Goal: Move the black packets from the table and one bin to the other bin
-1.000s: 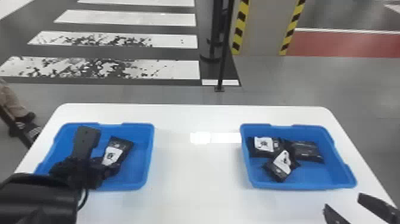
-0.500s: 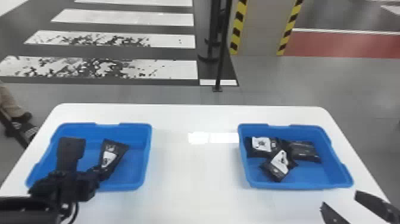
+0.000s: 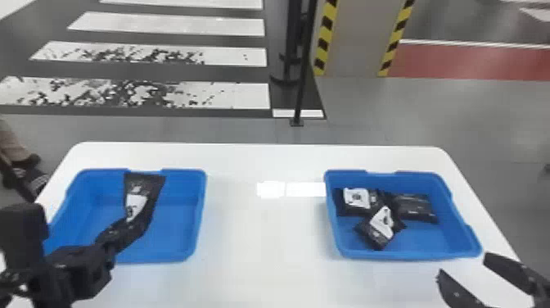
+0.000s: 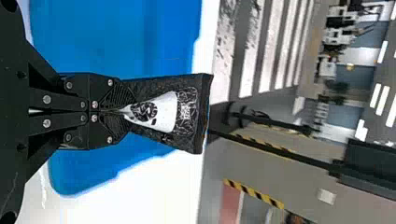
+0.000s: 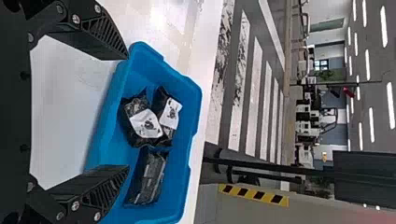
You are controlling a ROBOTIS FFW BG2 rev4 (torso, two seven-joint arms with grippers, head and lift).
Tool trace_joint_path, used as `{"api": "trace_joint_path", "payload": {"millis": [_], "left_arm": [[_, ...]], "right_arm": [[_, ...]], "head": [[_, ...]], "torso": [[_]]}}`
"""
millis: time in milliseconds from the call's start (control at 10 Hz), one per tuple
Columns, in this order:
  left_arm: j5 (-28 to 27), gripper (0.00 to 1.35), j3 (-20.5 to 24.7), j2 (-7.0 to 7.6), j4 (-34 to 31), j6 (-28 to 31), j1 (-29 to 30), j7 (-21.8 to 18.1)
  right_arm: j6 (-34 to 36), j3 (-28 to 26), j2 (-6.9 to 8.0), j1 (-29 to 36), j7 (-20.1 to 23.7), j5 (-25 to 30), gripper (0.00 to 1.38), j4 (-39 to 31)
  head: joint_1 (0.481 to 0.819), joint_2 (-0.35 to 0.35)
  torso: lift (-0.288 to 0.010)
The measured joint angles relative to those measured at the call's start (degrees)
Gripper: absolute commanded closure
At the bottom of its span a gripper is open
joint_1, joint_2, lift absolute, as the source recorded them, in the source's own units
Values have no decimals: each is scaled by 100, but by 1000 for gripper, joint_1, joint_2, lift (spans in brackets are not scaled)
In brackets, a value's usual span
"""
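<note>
In the head view my left gripper is shut on the end of a black packet, which stands up over the left blue bin. The left wrist view has the left gripper pinching that packet, its white label narrowing toward the fingers. My right gripper stands open at the table's right front; in the right wrist view the right gripper has a wide gap between its fingers, near the right bin. Several black packets lie in the right bin.
Both bins rest on a white table, well apart from each other. Behind the table stand a dark pole and a pillar with striped edges.
The left gripper has moved left and back toward the robot, lifting the packet from inside the left bin. The right gripper has stayed about where it was.
</note>
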Motion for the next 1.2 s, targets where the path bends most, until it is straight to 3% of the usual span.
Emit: {"api": "trace_joint_path", "payload": {"millis": [200, 500, 800, 1200], "left_arm": [[672, 1214, -235, 0, -365, -273, 227, -61], [1144, 1214, -719, 32, -425, -620, 200, -152], [1262, 1214, -1205, 91, -426, -900, 73, -156], [1247, 1214, -1455, 156, -426, -943, -4, -156]], "right_arm": [[365, 57, -56, -330, 154, -197, 202, -108], [1232, 547, -230, -970, -150, -477, 197, -684], [1643, 1163, -555, -2230, -49, -731, 202, -193], [1649, 2245, -759, -3451, -123, -1542, 202, 512]], "head": [[695, -142], [695, -141], [695, -131], [695, -38]], "torso": [[-110], [-110], [-110], [-110]]}}
